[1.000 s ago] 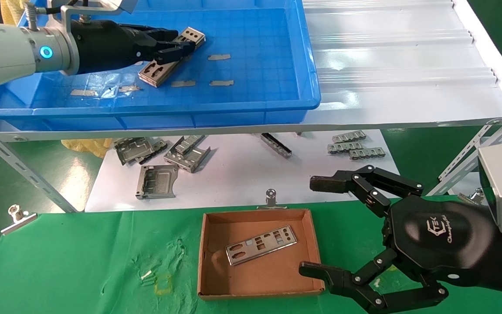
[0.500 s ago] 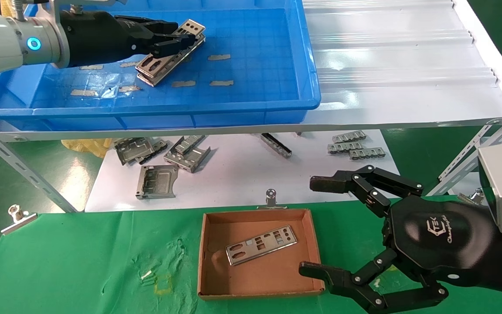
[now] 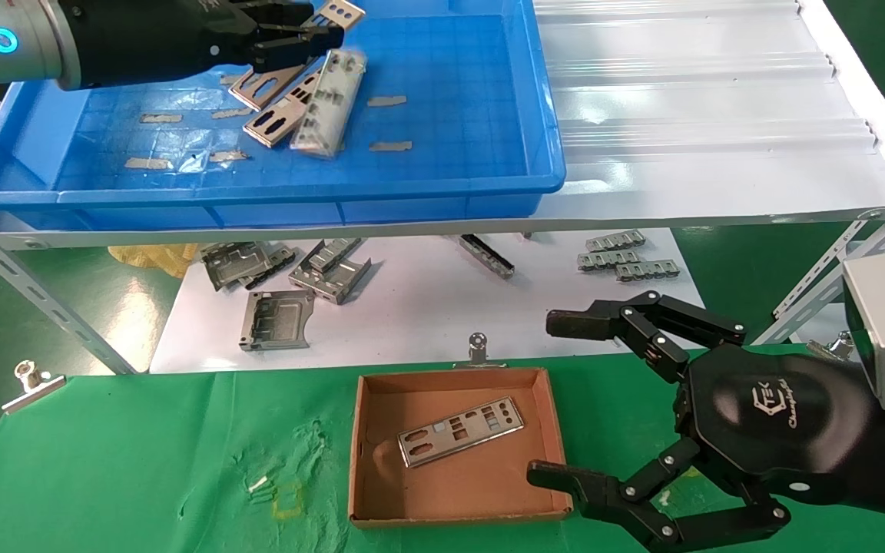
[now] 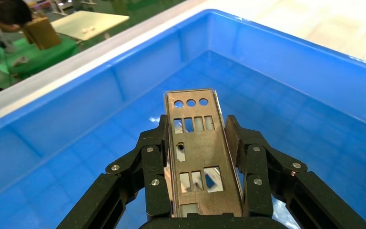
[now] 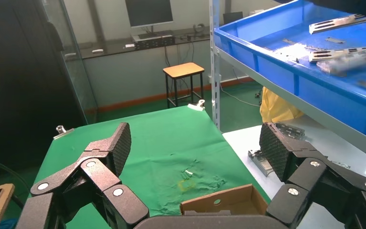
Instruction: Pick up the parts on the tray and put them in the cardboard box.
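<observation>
My left gripper (image 3: 300, 37) is shut on a silver plate (image 3: 339, 13) and holds it above the far middle part of the blue tray (image 3: 450, 178). In the left wrist view the plate (image 4: 195, 143) sits lengthwise between the fingers (image 4: 155, 157) over the tray floor (image 4: 290, 119). Two more plates are below it: one lying flat (image 3: 277, 123) and a blurred one (image 3: 327, 107) beside it. The cardboard box (image 3: 366, 453) stands on the green cloth with one plate (image 3: 462, 430) in it. My right gripper (image 3: 558, 398) is open and empty, just right of the box.
A white ribbed panel (image 3: 704, 100) lies right of the tray on the shelf. Bent grey brackets (image 3: 277, 319) and small slotted strips (image 3: 627, 257) lie on the white sheet below. Metal clips (image 3: 31, 380) hold the green cloth (image 3: 143, 461).
My left gripper has risen and drawn back to the left with one plate. A second plate has come off the stack and is blurred with motion beside the one left lying. The right arm has not moved.
</observation>
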You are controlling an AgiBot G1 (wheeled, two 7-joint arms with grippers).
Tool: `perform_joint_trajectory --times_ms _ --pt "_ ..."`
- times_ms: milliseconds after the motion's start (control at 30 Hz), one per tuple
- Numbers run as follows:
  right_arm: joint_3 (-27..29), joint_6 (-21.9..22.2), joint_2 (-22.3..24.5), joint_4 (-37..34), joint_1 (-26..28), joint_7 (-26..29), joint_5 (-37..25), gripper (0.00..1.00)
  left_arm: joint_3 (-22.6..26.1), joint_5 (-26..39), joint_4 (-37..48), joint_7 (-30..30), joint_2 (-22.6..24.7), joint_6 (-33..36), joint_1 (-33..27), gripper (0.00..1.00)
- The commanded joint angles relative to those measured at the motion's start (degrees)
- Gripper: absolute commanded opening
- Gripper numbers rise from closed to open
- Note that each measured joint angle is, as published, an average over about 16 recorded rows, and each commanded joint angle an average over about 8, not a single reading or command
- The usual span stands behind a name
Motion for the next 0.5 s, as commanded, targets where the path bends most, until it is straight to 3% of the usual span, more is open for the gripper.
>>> perform_joint_trajectory --times_ms 33,333,500 --pt "0.00 0.00 0.00 0.00 0.00 0.00 0.00 1.00 0.25 0.35 0.16 0.08 -0.13 1.04 -0.10 0.00" --pt "0.00 0.00 0.00 0.00 0.00 0.00 0.00 1.00 -0.68 -1.01 0.37 0.66 -0.61 3.23 -0.07 0.00" --pt "0.00 0.00 0.00 0.00 0.00 0.00 0.00 1.00 -1.26 -1.90 -0.13 0.90 -1.49 8.40 -0.53 0.00"
